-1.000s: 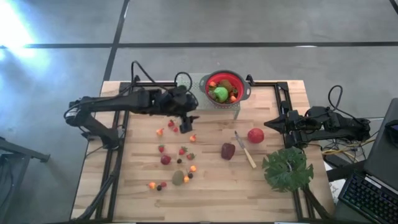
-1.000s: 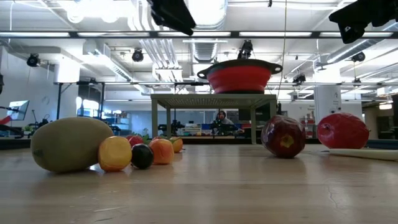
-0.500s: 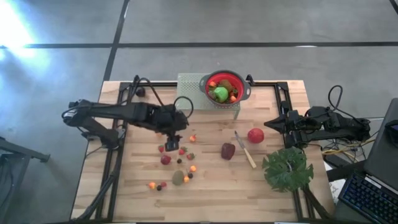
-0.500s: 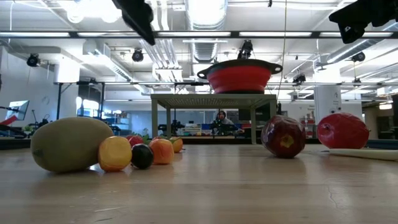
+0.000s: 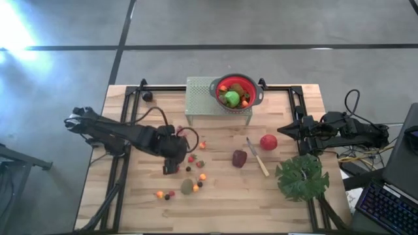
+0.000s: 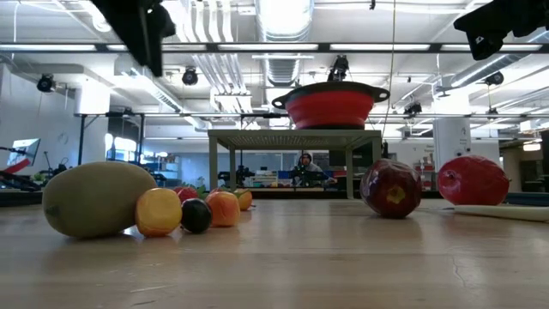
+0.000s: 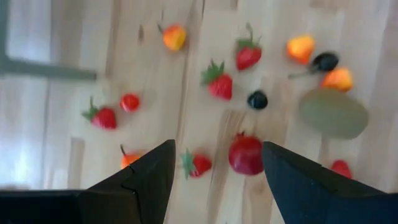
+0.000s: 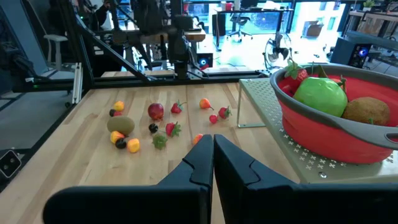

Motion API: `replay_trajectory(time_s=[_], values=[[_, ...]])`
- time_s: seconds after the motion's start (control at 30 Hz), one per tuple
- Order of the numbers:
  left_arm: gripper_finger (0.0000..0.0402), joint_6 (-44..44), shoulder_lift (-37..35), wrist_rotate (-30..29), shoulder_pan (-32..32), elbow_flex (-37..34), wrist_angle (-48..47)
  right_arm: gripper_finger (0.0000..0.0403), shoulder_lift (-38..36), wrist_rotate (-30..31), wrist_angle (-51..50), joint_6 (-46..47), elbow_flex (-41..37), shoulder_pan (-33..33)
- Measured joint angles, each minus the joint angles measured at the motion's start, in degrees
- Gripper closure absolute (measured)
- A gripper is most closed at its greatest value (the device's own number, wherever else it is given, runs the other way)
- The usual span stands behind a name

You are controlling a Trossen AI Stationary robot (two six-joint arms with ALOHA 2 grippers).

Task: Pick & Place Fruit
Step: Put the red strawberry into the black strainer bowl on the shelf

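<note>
Small toy fruits lie loose on the wooden table: strawberries (image 5: 191,158), a small maroon fruit (image 7: 246,154), a kiwi (image 5: 187,187), orange pieces (image 5: 202,176), dark berries (image 7: 257,99), a dark maroon fruit (image 5: 240,158) and a red apple (image 5: 268,141). My left gripper (image 5: 171,166) hangs open above the left cluster, pointing steeply down. In the left wrist view a strawberry (image 7: 198,163) and the small maroon fruit lie below the gap of this gripper (image 7: 217,149). My right gripper (image 5: 282,130) waits shut at the right edge, fingers (image 8: 213,140) together.
A red bowl (image 5: 236,91) holding a green apple (image 8: 320,96), a kiwi and strawberries stands on a perforated grey stand (image 5: 202,98) at the far edge. A pale-handled knife (image 5: 257,158) lies between the two large red fruits. A big green leaf (image 5: 302,177) lies near right.
My left gripper has swung from beside the stand toward the table's near edge and a little left, sinking and tipping to point more steeply down. It has stayed open. The fruits have not moved.
</note>
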Motion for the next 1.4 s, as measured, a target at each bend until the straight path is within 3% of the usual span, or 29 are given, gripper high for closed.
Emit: replay_trajectory(time_s=[0.23,0.6,0.8,1.13,1.4], values=[[0.0158,-4.4,0.0,-0.1,-0.7,-7.3,-0.4,0.0394,0.0,0.0,0.0,0.0,0.0,0.0],[0.0158,-1.7,0.0,-0.9,-0.6,-17.3,2.0,0.0394,0.0,0.0,0.0,0.0,0.0,0.0],[0.0158,2.0,0.0,-4.6,-0.5,-22.0,5.0,0.0394,0.0,0.0,0.0,0.0,0.0,0.0],[0.0158,10.4,0.0,-2.4,-0.6,-27.5,11.8,0.0394,0.0,0.0,0.0,0.0,0.0,0.0],[0.0158,22.5,0.0,-2.2,-0.6,-28.3,17.8,0.0394,0.0,0.0,0.0,0.0,0.0,0.0]])
